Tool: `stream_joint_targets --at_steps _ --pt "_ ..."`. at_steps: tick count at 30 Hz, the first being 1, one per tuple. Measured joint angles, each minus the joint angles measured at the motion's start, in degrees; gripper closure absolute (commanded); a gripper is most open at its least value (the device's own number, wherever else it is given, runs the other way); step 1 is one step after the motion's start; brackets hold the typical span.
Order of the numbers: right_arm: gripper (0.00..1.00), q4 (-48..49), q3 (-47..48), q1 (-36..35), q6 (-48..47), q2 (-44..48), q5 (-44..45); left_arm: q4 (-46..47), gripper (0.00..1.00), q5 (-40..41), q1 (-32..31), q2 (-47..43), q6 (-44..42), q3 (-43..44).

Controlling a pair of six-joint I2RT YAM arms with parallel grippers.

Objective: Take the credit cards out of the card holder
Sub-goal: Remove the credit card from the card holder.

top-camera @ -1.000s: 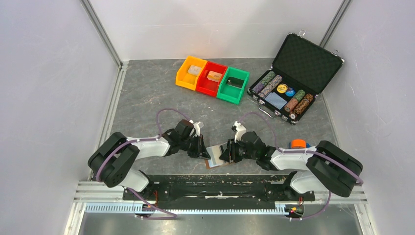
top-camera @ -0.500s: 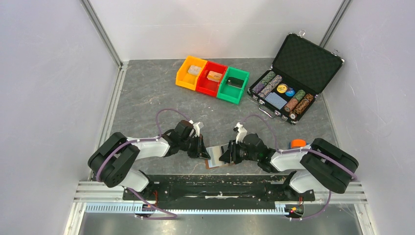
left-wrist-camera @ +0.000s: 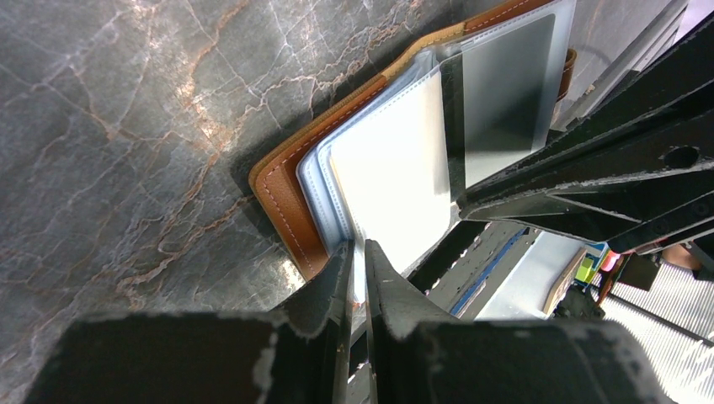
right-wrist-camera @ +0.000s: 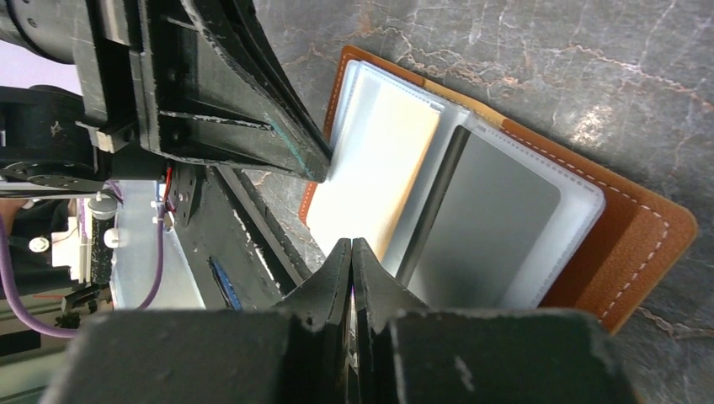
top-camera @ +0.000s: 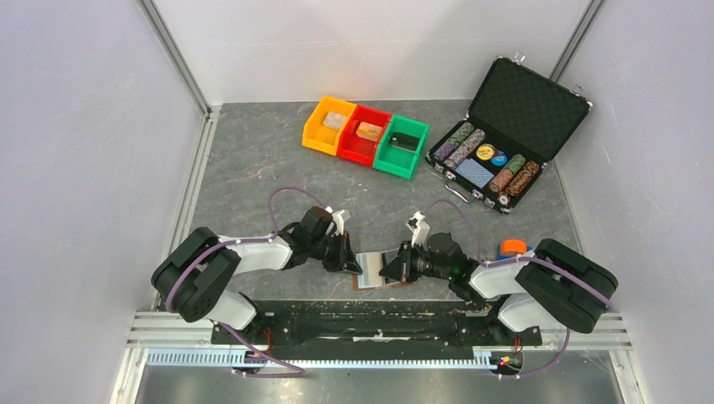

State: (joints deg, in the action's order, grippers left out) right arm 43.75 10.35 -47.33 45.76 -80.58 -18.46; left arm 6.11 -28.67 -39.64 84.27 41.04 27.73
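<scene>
Near the middle of the worktop's (top-camera: 253,168) near edge, the left arm (top-camera: 253,251) reaches in low from the left. The left fingers (left-wrist-camera: 345,265) are almost pressed together, pinching the edge of a pale sleeve on the left side of the card holder (left-wrist-camera: 282,189). That brown leather holder lies spread open and flat on the grey marbled surface between the two arms, its clear pockets facing up.

The credit cards (right-wrist-camera: 379,160) sit inside those pockets. A pale card (left-wrist-camera: 396,177) is in the leaf nearest the left fingers. Just beside it, a grey card (right-wrist-camera: 497,227) with a dark stripe along one edge lies under the neighbouring clear leaf.

The right fingers (right-wrist-camera: 345,257) are pressed fully together, their tips at the edge of the pale card's pocket. Whether any thin edge is caught between them cannot be told. The right arm (top-camera: 505,273) lies to the right of them, with a small orange-and-blue object (top-camera: 514,247) close by it.

Toward the far edge stand an orange bin (top-camera: 318,143), a red bin (top-camera: 358,153) and a green bin (top-camera: 396,167), touching side by side, each with something inside. At the far right corner a black chip case (top-camera: 526,105) lies open, with rows of poker chips in its tray.
</scene>
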Motion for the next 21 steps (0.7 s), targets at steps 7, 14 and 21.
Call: stream_joint_targets --at_steps 7,14,21 --pt "0.8 -3.4 -0.1 0.1 -0.5 3.8 1.6 0.0 0.82 0.0 0.0 -0.1 0.0 0.0" --pt "0.84 -16.0 1.7 0.1 -4.4 11.0 8.1 -4.2 0.78 1.9 -0.3 -3.1 -0.1 0.2" --pt "0.87 -21.0 2.3 0.1 -6.8 11.8 12.4 -9.6 0.74 5.0 -1.6 -7.6 0.0 2.7"
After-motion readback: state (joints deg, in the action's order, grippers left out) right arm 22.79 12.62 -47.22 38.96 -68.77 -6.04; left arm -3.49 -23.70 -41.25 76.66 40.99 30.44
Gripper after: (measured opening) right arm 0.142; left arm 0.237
